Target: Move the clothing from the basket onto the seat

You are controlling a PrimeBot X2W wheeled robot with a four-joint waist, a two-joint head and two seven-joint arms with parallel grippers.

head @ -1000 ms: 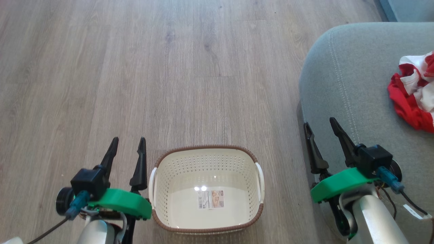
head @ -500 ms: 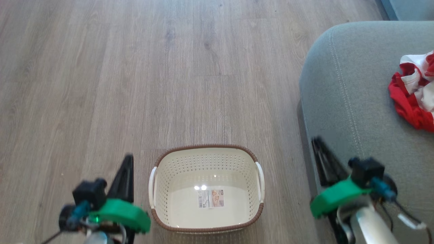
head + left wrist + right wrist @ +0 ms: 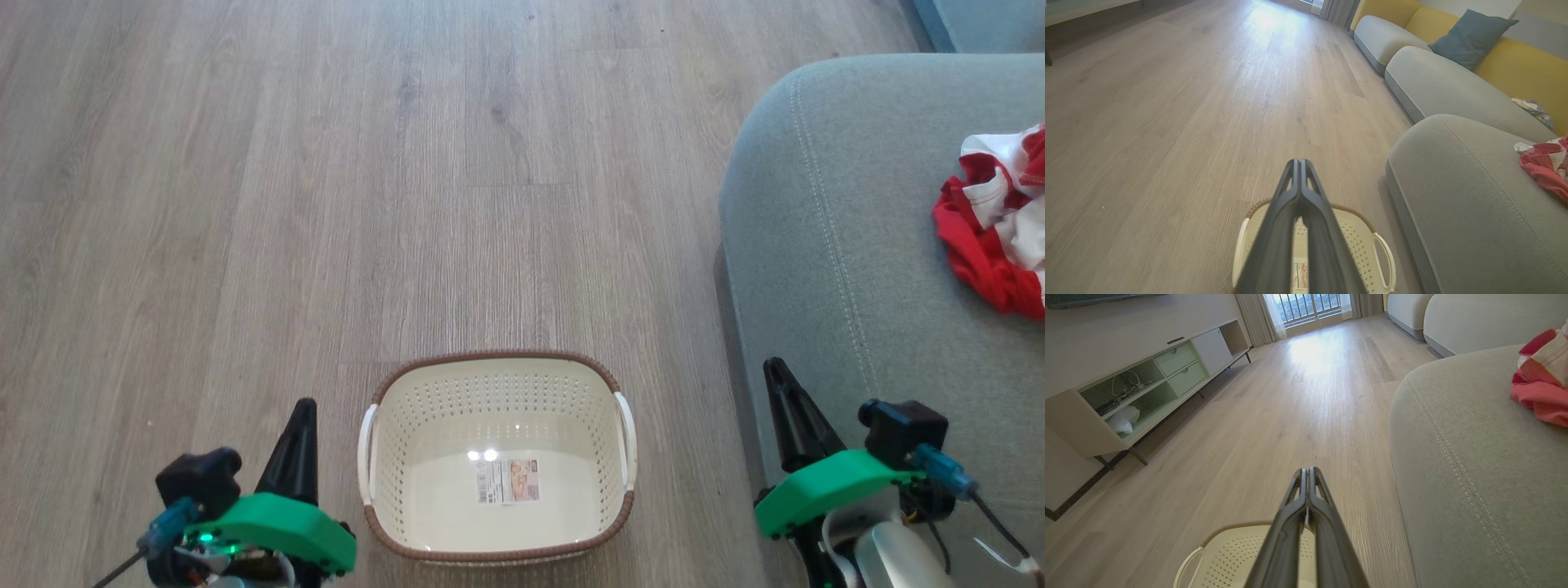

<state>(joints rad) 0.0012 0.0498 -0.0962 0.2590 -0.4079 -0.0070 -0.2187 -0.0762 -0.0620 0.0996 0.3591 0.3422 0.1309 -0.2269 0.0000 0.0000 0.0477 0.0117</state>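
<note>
So yeah, the red-and-white clothing (image 3: 992,237) is bunched up on the grey seat (image 3: 833,204), well apart from the basket (image 3: 498,357), which sits on the wood floor (image 3: 326,163) near the seat. Both the left jaws and right jaws are clenched tight on nothing, one either side of the basket.

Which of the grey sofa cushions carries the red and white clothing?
The seat nearest the basket, with the stitched seam; the clothing lies on it. The two cushions beyond hold nothing red.
</note>
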